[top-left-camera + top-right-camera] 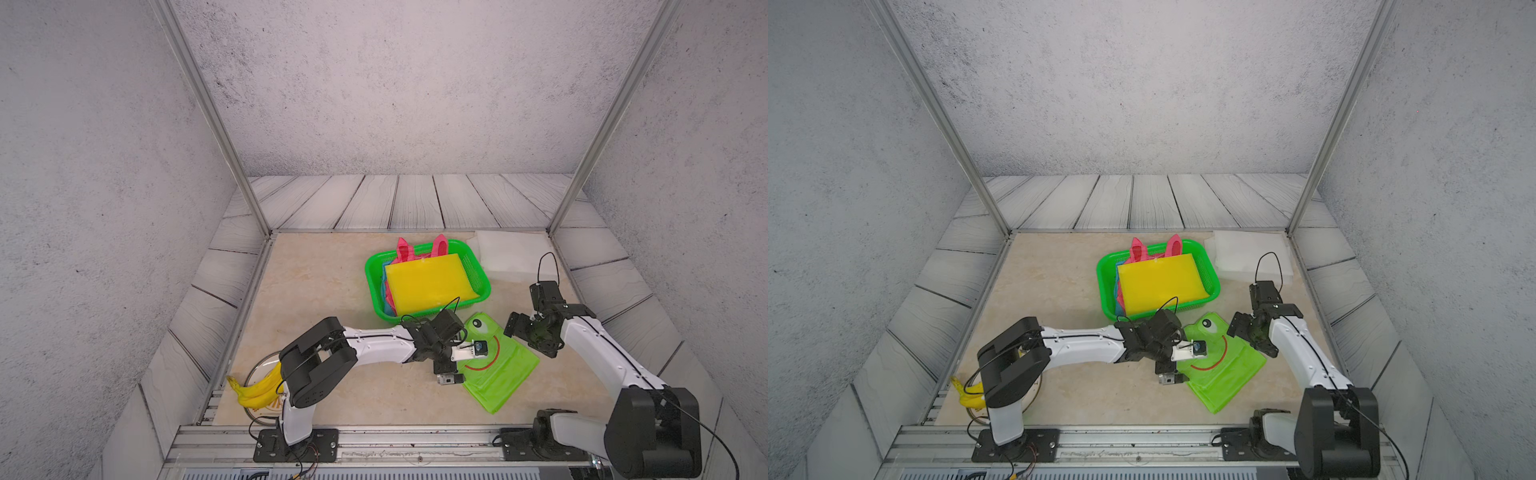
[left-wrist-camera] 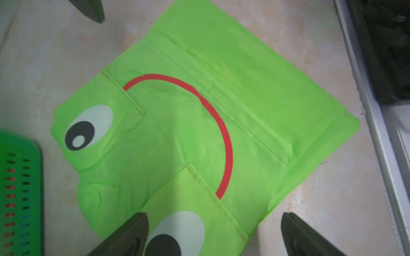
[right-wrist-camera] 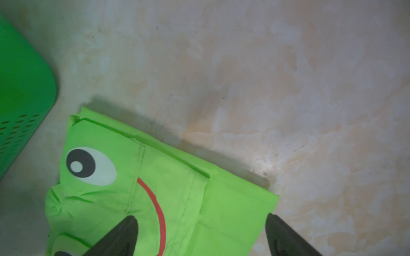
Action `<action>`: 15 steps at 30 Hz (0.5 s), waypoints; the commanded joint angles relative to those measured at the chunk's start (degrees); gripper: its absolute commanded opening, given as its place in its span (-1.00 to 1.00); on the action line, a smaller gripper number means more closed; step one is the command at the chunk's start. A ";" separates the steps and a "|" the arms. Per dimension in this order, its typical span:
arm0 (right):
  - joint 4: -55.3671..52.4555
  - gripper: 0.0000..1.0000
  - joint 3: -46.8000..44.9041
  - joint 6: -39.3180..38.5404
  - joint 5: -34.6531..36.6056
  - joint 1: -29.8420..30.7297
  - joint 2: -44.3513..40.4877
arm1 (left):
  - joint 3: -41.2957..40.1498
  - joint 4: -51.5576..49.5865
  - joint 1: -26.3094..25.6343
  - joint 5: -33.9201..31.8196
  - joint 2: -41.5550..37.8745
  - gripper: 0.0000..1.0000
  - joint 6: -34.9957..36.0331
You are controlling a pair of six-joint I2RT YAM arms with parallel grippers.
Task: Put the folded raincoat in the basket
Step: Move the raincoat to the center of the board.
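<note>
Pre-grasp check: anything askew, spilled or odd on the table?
Nothing spilled or damaged. The raincoat lies flat but diagonal to the table edge, beside the basket. Odd bit: the basket is already nearly filled by a yellow folded sheet, with pink ears poking over its far rim.

Looks like a robotics lab test booth, not anyone's home. Bare aluminium posts [image 1: 216, 124] frame it. The grey concrete-look walls [image 1: 395, 83] and wood-plank panels [image 1: 415, 201] read as flat printed backdrops. The marble-look tabletop [image 1: 324, 291] ends at a metal rail [image 1: 415, 440] along the near edge, where the left arm [image 1: 374, 351] and right arm [image 1: 598, 357] are bolted down.
</note>
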 commanded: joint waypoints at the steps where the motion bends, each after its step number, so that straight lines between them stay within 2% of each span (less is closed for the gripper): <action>1: 1.29 0.89 -0.09 -2.69 -2.37 -3.62 2.42 | -3.67 1.24 0.02 -0.87 -3.01 0.99 3.48; 4: 4.81 0.90 -1.29 -4.46 -8.68 -6.62 5.31 | -6.22 1.95 -0.03 -2.02 -4.95 0.99 5.79; 9: 8.07 0.89 -2.68 -7.73 -17.78 -7.26 10.32 | -7.98 0.46 0.36 -1.90 -7.92 0.99 7.33; 13: 10.91 0.78 -5.48 -8.05 -26.37 -7.15 11.85 | -9.20 -0.37 1.82 -2.06 -9.20 0.99 8.07; 15: 11.43 0.75 -7.24 -7.61 -28.49 -7.15 11.19 | -9.42 -0.99 3.21 -1.90 -9.32 0.99 8.29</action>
